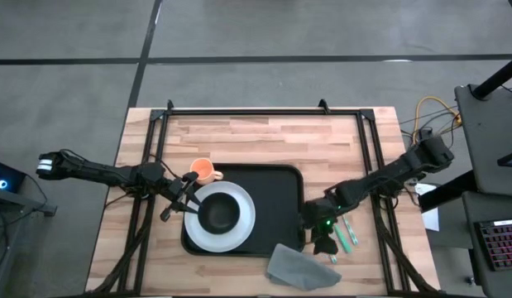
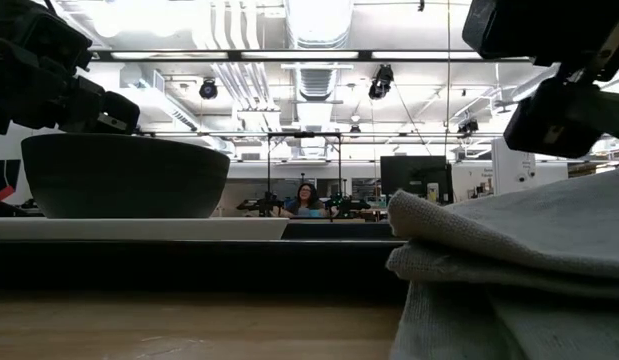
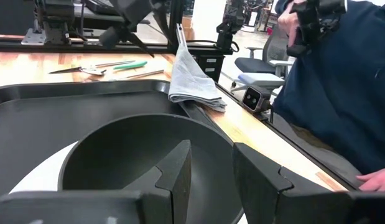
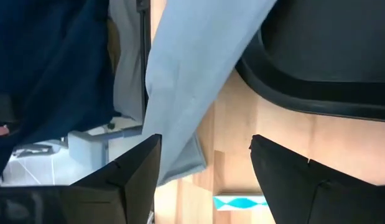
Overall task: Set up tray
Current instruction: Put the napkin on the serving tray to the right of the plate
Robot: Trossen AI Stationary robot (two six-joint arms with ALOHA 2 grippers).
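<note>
Right pincer (image 1: 324,242) hangs spread just off the right front corner of the tray (image 1: 276,186), right above the grey napkin (image 1: 294,263), pinching nothing; the right wrist view shows its two fingers wide apart with the napkin's edge between them. Left pincer (image 1: 186,201) sits at the left rim of the dark bowl (image 1: 219,215), its fingers part-way apart on either side of the bowl's wall. Whether they press the wall or merely straddle it cannot be told.

The black tray lies in the middle of the worktop (image 1: 256,132). On its left half rests a white plate (image 1: 243,217) with the bowl on it, and an orange cup (image 1: 203,170) stands at the tray's far left corner, touching or overlapping the rim. So the plate, bowl and cup look placed. Still off the tray, by this judgement, are the napkin at the front edge and the cutlery with green handles (image 1: 349,234) lying on the wood to the tray's right.

The worktop is pale wooden planking inside a black metal frame. Beyond it is a large, brightly lit workshop with ceiling ducts and a person (image 2: 307,200) seated far back; a second person in a dark blue top (image 3: 341,81) stands close by the worktop's front.
</note>
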